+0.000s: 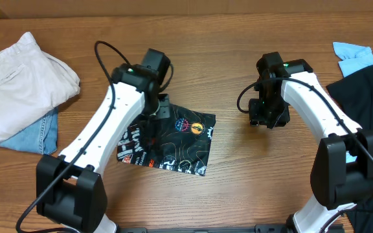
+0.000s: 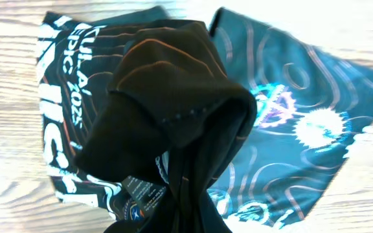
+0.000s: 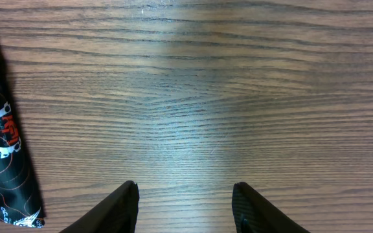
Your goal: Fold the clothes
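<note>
The black jersey (image 1: 180,145) with orange contour lines and white and red logos lies partly folded at the table's middle. My left gripper (image 1: 153,115) is over its left part, shut on a bunched fold of the jersey (image 2: 173,97) and lifting it; the fingers show at the bottom of the left wrist view. My right gripper (image 1: 267,116) is open and empty above bare wood, right of the jersey; its fingertips (image 3: 185,194) show in the right wrist view, with the jersey's edge (image 3: 2,162) at far left.
Folded beige trousers (image 1: 24,81) lie on a light-blue denim garment (image 1: 31,136) at the far left. A black garment (image 1: 368,103) and a light-blue one (image 1: 355,57) lie at the right edge.
</note>
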Robot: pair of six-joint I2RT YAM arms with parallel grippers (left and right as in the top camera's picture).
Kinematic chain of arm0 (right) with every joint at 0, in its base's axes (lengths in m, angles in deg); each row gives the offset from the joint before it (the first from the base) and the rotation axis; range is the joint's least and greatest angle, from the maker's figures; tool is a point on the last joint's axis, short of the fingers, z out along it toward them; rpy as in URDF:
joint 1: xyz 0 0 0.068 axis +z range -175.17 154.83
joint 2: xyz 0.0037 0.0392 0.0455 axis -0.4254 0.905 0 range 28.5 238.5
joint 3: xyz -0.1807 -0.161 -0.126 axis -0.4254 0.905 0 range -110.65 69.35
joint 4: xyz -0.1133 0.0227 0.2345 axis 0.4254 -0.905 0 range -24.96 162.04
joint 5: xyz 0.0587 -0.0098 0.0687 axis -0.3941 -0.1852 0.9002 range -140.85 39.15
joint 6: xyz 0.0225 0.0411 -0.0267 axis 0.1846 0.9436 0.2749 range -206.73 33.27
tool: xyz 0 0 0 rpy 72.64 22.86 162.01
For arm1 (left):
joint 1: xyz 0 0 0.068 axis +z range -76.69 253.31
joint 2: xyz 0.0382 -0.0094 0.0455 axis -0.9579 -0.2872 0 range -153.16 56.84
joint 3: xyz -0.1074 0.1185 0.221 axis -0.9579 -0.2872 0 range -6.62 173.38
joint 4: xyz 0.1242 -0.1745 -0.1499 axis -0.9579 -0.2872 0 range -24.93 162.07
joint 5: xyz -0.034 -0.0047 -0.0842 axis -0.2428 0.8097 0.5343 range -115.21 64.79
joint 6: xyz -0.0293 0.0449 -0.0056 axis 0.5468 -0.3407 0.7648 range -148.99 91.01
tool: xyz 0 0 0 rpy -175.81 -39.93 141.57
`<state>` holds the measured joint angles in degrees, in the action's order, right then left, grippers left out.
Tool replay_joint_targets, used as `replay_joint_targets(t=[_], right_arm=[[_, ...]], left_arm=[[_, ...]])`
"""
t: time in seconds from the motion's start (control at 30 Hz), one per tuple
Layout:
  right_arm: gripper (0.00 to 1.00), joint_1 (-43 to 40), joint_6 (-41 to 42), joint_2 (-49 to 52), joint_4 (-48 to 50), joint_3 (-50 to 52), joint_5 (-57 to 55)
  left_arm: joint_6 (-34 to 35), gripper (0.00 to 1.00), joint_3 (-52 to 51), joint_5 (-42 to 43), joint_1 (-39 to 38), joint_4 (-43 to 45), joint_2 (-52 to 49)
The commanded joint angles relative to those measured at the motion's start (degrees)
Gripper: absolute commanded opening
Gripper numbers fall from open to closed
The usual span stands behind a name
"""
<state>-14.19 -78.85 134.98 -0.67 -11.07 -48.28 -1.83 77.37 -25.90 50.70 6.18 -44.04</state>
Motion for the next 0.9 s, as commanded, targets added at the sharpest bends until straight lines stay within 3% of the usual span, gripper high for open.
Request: replay_joint_targets(t=[0.0, 0.87], right_arm=[[0.50, 0.2, -0.2, 0.2, 0.1, -1.3, -0.3], [0.51, 0.2, -0.2, 0.2, -0.3, -1.3, 0.0]], left_arm=[[3.3, 0.04, -0.3, 1.8, -2.3, 1.3, 1.5], [1.8, 0.04, -1.7, 5.7, -11.6, 6.3, -0.2]])
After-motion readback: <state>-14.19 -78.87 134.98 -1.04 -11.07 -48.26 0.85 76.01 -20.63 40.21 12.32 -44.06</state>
